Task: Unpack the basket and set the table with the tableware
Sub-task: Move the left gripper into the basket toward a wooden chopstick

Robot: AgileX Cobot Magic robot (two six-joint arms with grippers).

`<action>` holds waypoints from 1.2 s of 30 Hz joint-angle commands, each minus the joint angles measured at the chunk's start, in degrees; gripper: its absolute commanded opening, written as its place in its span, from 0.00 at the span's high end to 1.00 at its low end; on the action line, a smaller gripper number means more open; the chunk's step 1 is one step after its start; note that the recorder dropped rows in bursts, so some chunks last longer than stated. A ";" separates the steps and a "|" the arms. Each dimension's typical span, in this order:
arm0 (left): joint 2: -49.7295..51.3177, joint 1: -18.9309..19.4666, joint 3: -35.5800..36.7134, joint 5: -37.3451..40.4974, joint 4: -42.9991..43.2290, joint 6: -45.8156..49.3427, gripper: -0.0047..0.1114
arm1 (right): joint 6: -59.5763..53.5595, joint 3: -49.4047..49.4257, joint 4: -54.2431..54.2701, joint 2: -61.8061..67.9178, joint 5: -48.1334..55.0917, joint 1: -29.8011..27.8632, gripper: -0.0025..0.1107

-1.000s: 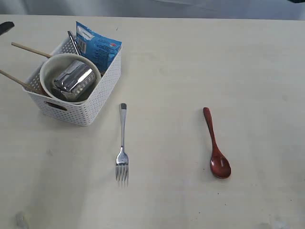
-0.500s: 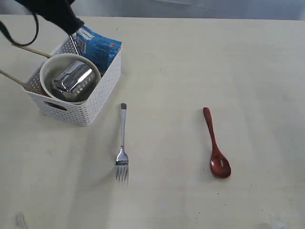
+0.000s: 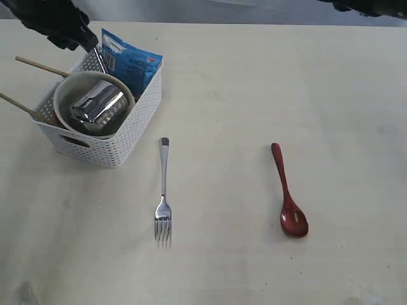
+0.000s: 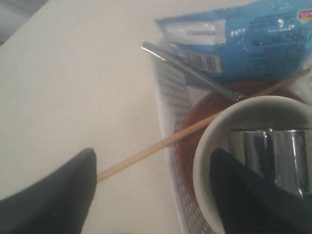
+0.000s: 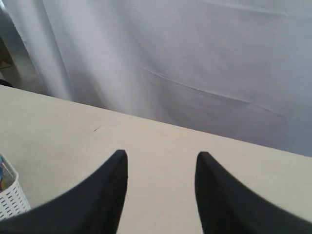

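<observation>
Cream table (image 3: 254, 82) — one fork (image 3: 163, 190), one spoon (image 3: 285, 190), one basket (image 3: 108, 149).

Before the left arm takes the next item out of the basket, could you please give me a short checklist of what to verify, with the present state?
1. Left gripper open and empty: ok.
2. Only one item under its gap: not ok; a chopstick and the basket wall both lie there.
3. Knife handle exposed: ok, it rises beside the snack packet.
4. Bowl free to lift alone: not ok; the steel cup lies inside.
5. Right gripper open, away from the basket: ok.
</observation>
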 commanded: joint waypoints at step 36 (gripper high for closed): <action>3.19 0.15 8.71 16.84 10.92 54.51 0.46 | 1.46 -1.75 -2.94 0.84 -1.78 -0.39 0.60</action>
